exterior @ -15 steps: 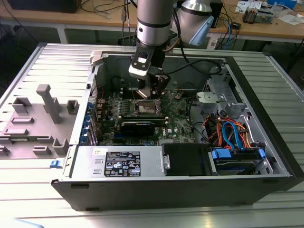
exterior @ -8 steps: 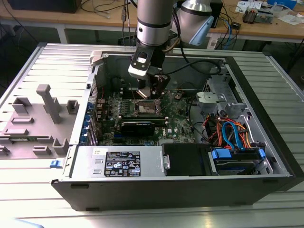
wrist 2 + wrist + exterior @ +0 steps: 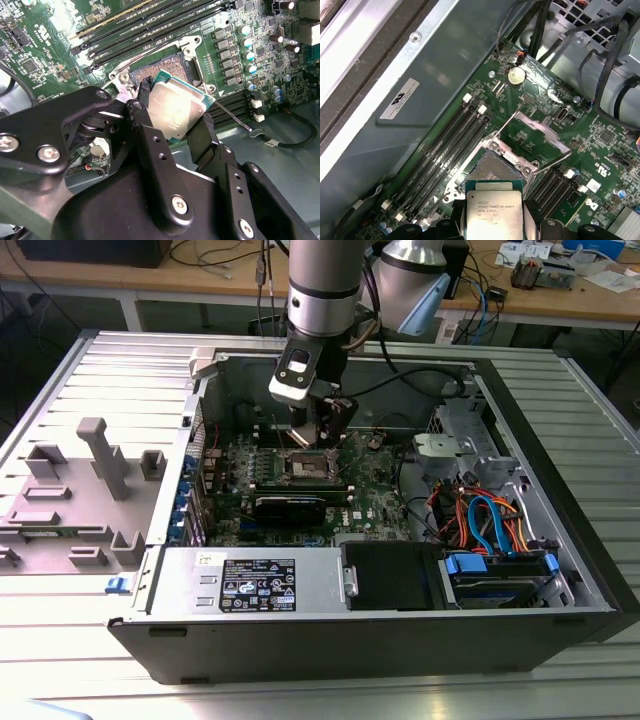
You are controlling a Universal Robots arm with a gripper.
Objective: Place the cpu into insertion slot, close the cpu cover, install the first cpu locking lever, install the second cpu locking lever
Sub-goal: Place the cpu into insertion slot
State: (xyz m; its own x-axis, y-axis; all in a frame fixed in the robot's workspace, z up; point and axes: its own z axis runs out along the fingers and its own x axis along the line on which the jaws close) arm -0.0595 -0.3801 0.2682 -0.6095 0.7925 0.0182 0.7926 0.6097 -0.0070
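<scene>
Closest to the lens in the second wrist view are the black fingers (image 3: 139, 114) of the gripper (image 3: 172, 116). They are narrowed onto the cpu (image 3: 177, 107) and press on two opposite edges of it. I judge that this grip is chosen so the silvery top and the contact side below are not touched and the chip can go down flat. The cpu is in the air, a little tilted, just above and beside the insertion slot (image 3: 167, 67). It is not seated, because the dark pin field of the slot is open to see in both wrist views. In the first wrist view the cpu (image 3: 493, 215) hangs near the edge of the insertion slot (image 3: 492, 172). Behind the slot the cpu cover (image 3: 543, 131) stands lifted on its hinge, which leaves the slot free for the chip. A thin locking lever (image 3: 234, 116) lies swung out from the socket, probably for the same reason. Long black memory slots (image 3: 447, 147) run beside the socket. In the centre of the exterior view the gripper (image 3: 322, 437) reaches down from the arm (image 3: 320, 290) into the open computer case (image 3: 330, 665), right over the insertion slot (image 3: 308, 466). The power-supply box (image 3: 255, 585) sits in the lower middle of the frame.
</scene>
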